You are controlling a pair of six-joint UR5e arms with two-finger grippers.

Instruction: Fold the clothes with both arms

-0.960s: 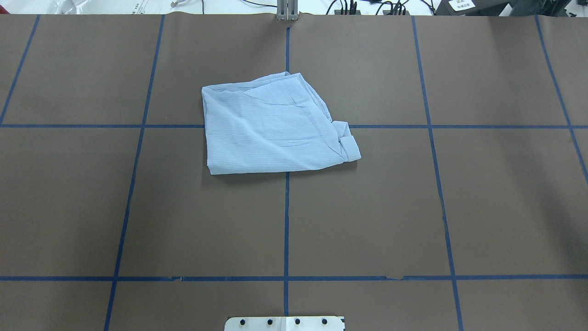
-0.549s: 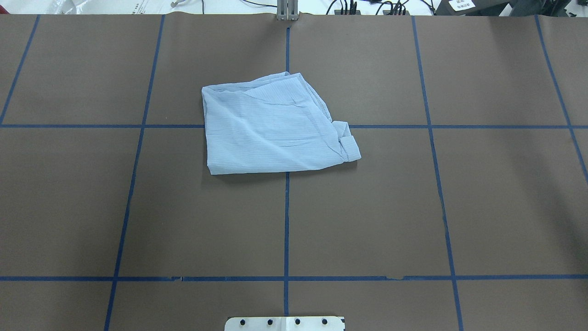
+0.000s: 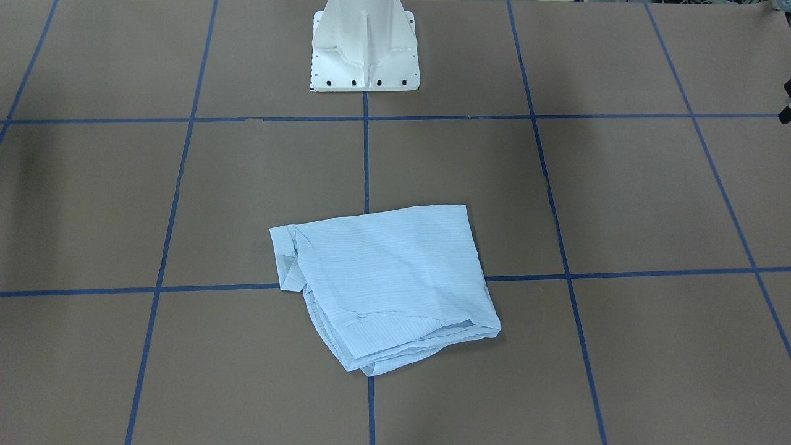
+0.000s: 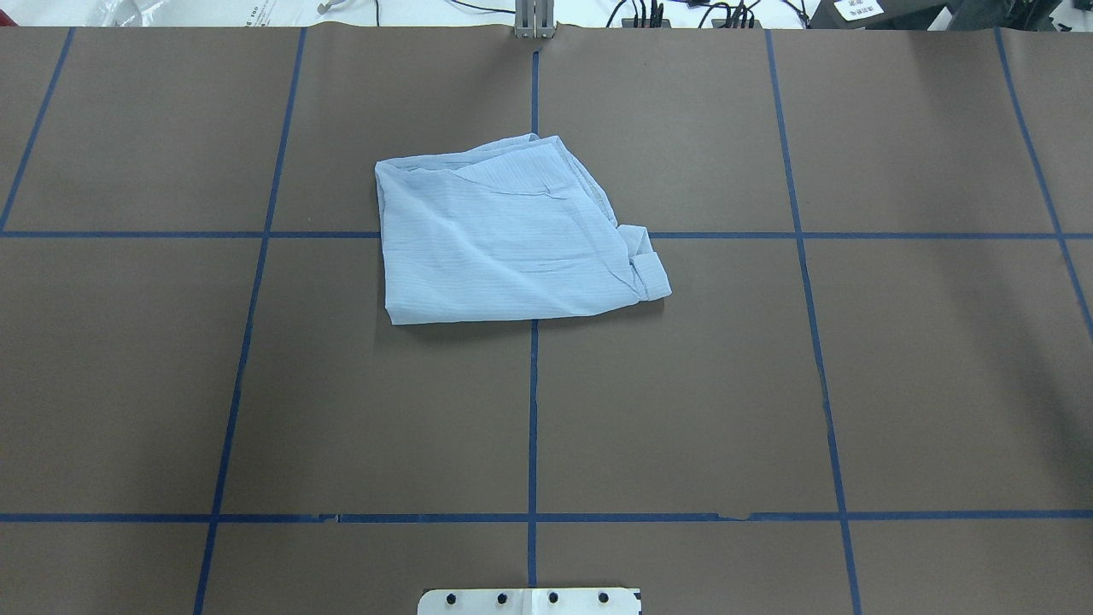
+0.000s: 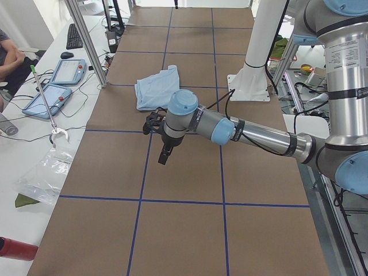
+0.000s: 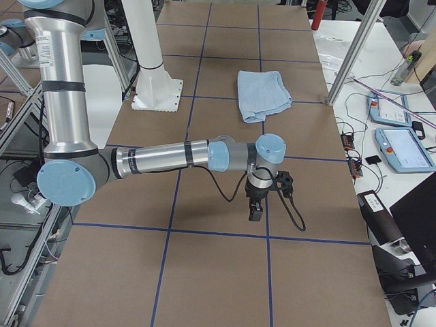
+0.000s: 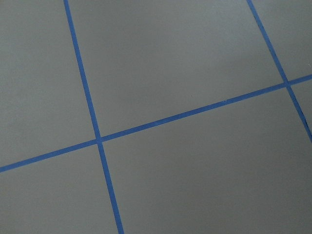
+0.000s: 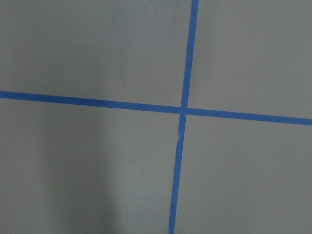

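Note:
The light-blue striped shirt (image 4: 512,239) lies folded into a rough rectangle at the middle of the brown table, with a cuff sticking out at its right side. It also shows in the front-facing view (image 3: 389,278), the left view (image 5: 156,89) and the right view (image 6: 262,94). My left gripper (image 5: 165,154) hangs over bare table, well apart from the shirt. My right gripper (image 6: 255,211) likewise hangs over bare table, away from the shirt. I cannot tell whether either is open or shut. Both wrist views show only table and blue tape.
The white pedestal base (image 3: 364,55) stands at the robot's edge of the table (image 4: 683,410). Blue tape lines grid the brown surface. Side benches hold tablets (image 5: 63,72) (image 6: 402,146), cables and a red bottle (image 5: 14,248). A person (image 5: 8,54) sits beside the bench.

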